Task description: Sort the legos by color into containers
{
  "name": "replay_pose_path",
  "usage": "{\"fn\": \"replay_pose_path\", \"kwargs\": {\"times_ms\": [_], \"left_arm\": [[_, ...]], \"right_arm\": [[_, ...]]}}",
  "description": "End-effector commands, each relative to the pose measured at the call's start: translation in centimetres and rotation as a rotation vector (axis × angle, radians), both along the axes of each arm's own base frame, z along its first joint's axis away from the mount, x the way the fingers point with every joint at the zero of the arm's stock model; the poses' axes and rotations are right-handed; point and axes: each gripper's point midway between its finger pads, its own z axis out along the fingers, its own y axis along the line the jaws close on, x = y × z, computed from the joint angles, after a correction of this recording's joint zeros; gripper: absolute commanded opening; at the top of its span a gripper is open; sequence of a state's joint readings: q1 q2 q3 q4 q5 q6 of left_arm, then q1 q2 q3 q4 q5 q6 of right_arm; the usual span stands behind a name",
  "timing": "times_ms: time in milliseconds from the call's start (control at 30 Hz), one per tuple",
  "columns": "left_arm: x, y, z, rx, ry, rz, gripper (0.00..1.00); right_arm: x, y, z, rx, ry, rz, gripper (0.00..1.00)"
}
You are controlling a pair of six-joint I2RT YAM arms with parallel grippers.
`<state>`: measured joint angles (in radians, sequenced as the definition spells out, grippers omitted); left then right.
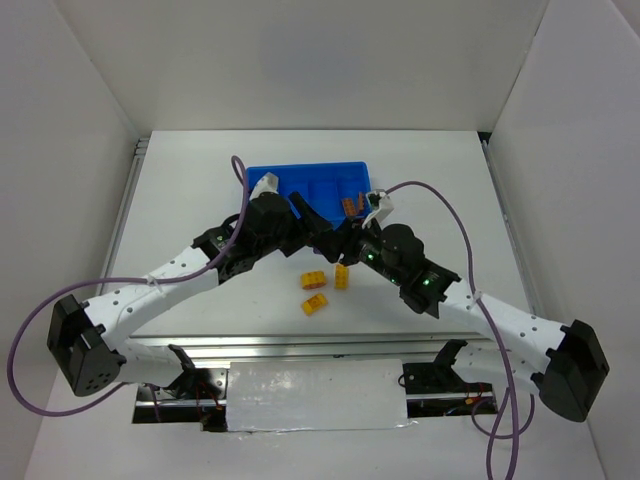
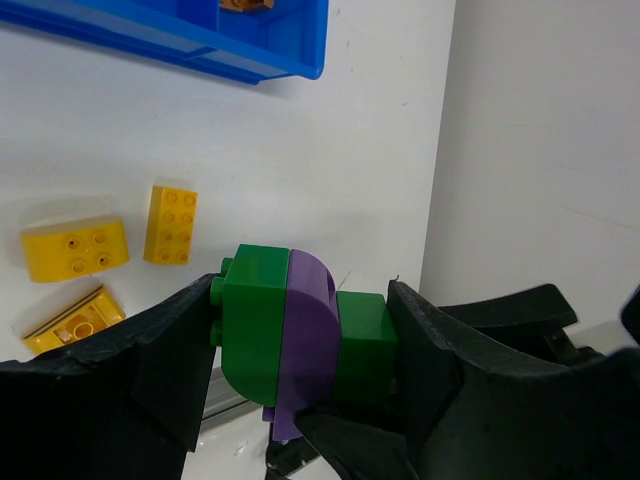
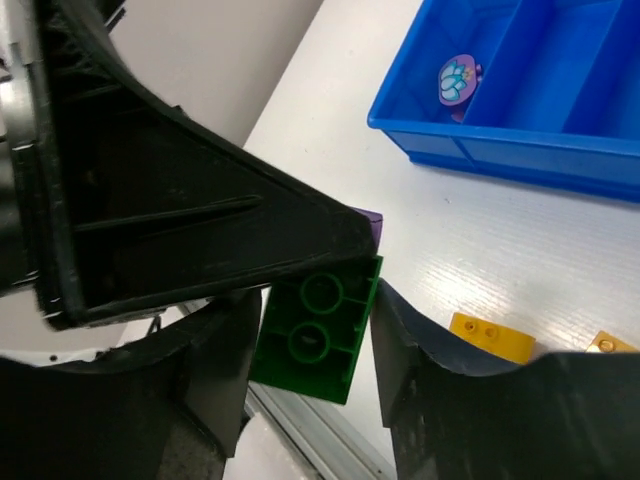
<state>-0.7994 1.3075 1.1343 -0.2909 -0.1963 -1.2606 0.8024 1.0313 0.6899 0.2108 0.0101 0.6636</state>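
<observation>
The left gripper (image 2: 300, 345) is clamped on a joined stack (image 2: 290, 330) of green, purple and green, held over the table (image 1: 200, 200) at about 6 o'clock from the blue tray (image 1: 300, 182). The right gripper (image 3: 312, 345) has its jaws either side of the green end brick (image 3: 318, 330); whether they press it yet I cannot tell. The risk is in the pull: a shallow hold may slip off, or the bricks may snap apart suddenly and one fly loose, perhaps among the yellow bricks (image 1: 318, 285) at 6 o'clock. The fingers are crowded close together and may knock each other.
</observation>
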Motion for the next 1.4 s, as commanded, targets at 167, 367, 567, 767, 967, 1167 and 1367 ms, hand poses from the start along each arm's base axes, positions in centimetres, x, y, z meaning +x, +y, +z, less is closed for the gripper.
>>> {"fn": "replay_pose_path", "kwargs": {"times_ms": [167, 367, 567, 767, 967, 1167, 1367], "left_arm": [[-0.1, -1.2, 1.9, -0.037, -0.047, -0.037, 0.00], [-0.5, -1.0, 2.4, -0.034, -0.079, -0.053, 0.45], [-0.7, -0.8, 3.2, -0.025, -0.120, -0.076, 0.96], [-0.9, -0.6, 4.3, 0.000, -0.183, -0.115, 0.99], [-1.7, 0.5, 6.7, 0.024, -0.282, -0.156, 1.00], [-2.9, 2.7, 7.3, 0.100, -0.322, -0.170, 1.00], [-5.7, 2.6, 11.8, 0.105, -0.559, -0.373, 0.99]], "right_arm": [[1.1, 1.2, 2.0, 0.020, -0.016, -0.097, 0.30], [0.6, 0.9, 2.6, 0.053, -0.047, -0.109, 0.15], [-0.9, 1.2, 2.9, 0.092, -0.121, -0.018, 0.09], [-1.3, 0.5, 3.1, 0.099, -0.150, -0.021, 0.05], [-1.3, -0.6, 3.3, 0.064, -0.164, -0.017, 0.00], [-3.1, -1.1, 3.5, 0.056, -0.236, 0.182, 0.01], [-4.1, -1.8, 3.9, 0.046, -0.216, 0.364, 0.02]]}}
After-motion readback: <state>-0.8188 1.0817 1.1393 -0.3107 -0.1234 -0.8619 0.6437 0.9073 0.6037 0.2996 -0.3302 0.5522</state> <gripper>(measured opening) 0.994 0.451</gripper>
